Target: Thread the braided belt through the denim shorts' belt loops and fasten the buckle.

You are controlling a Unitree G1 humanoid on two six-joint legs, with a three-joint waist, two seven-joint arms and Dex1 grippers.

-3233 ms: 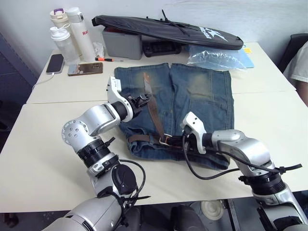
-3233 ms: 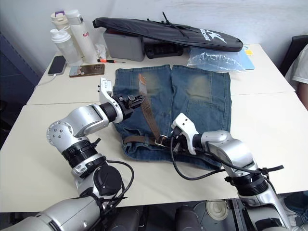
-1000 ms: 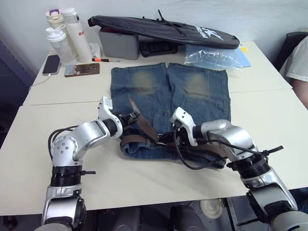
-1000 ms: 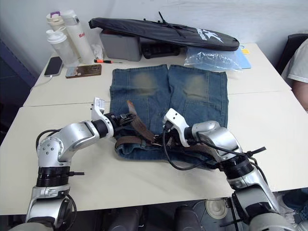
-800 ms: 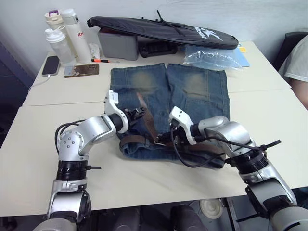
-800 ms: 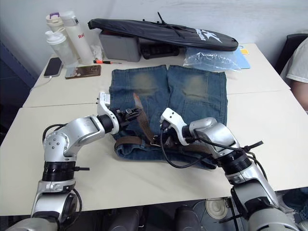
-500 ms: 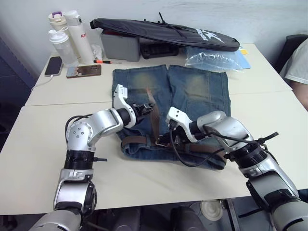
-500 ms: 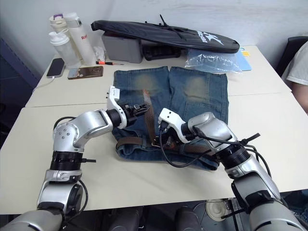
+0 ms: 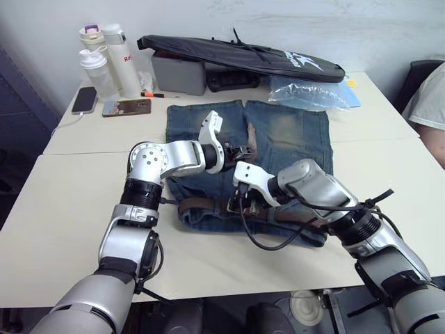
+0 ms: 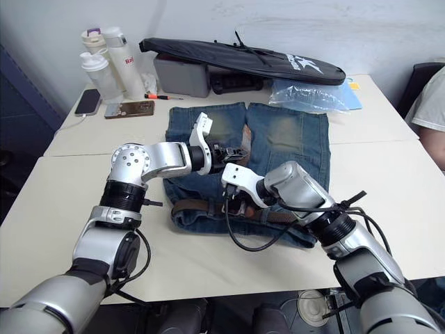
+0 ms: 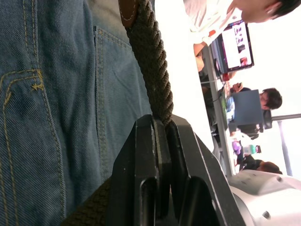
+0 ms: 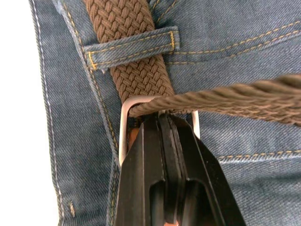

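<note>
The denim shorts [image 9: 292, 132] lie flat on the table, waistband towards me. The braided belt [image 9: 201, 205] runs along the waistband and passes under a belt loop [image 12: 131, 47]. My right gripper [image 12: 164, 120] is shut on the silver buckle [image 12: 123, 127] at the waistband's middle. From the buckle a strand of the belt [image 12: 235, 96] stretches up to my left gripper [image 9: 236, 149], which is shut on it just below the leather tip [image 11: 129, 7], over the shorts' legs.
A long black bag [image 9: 243, 52], a grey box [image 9: 177, 69], bottles [image 9: 104, 56], two phones [image 9: 83, 99] and a clear plastic bag [image 9: 306, 90] line the far edge. A person [image 9: 431, 104] sits at the right edge. A black cable [image 9: 271, 240] loops below the right gripper.
My left gripper has carried the belt's end to the right over the shorts, drawing the strap tauter from the buckle. The right gripper has stayed at the buckle.
</note>
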